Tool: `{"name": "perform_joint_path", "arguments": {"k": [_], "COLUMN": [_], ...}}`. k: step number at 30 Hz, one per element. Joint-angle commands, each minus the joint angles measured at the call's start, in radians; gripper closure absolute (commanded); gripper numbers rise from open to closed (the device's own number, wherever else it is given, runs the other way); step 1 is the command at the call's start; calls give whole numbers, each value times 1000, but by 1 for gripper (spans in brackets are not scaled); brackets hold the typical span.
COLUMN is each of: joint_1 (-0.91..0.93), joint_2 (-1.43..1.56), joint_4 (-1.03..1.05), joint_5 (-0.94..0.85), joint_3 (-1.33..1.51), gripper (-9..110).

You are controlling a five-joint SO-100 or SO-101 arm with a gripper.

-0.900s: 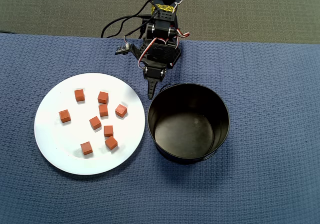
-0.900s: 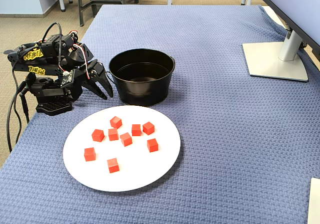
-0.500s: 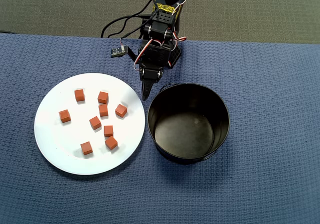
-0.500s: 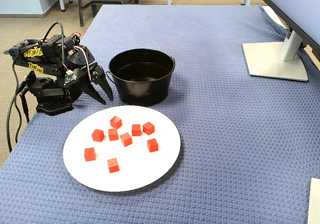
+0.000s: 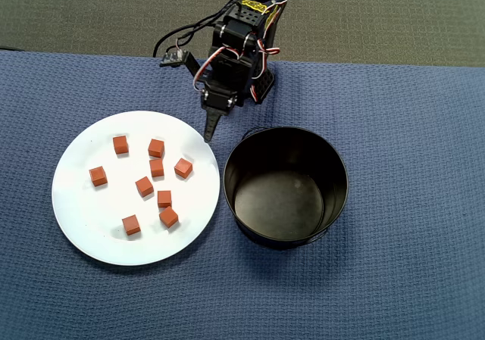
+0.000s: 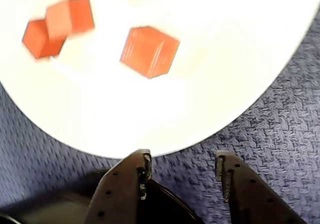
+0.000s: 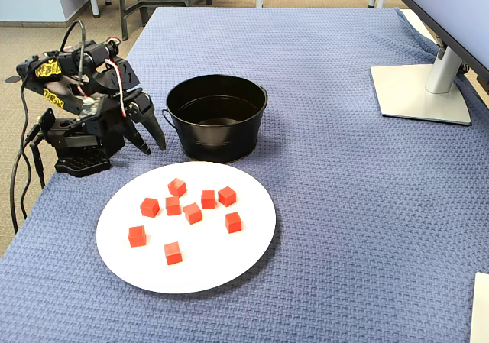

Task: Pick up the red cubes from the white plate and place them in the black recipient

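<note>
Several red cubes lie scattered on the white plate. To its right in the overhead view stands the black recipient, with nothing inside. My gripper hangs just off the plate's far rim, beside the recipient's handle. In the wrist view the gripper is open and empty over the blue cloth, its fingertips at the plate's edge. The closest cube lies ahead of it, apart from the fingers.
The arm's base and its cables sit at the table edge. A monitor foot stands far right in the fixed view. A blue woven cloth covers the table.
The arm has swung from the recipient's rim toward the plate. The gripper tip has moved left in the overhead view and now points at the plate's edge. The cubes have not moved.
</note>
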Motion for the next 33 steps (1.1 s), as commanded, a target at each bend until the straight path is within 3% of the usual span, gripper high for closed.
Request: {"name": "perform_joint_path", "arguments": {"k": [1, 17, 23, 33], "joint_1": [43, 144, 115, 138], "joint_2": [-126, -772, -948, -1184], "joint_4": [0, -20, 34, -48], "joint_5": [48, 373, 273, 193], "joint_3": [-127, -545, -678, -765], "gripper": [94, 86, 81, 81]}}
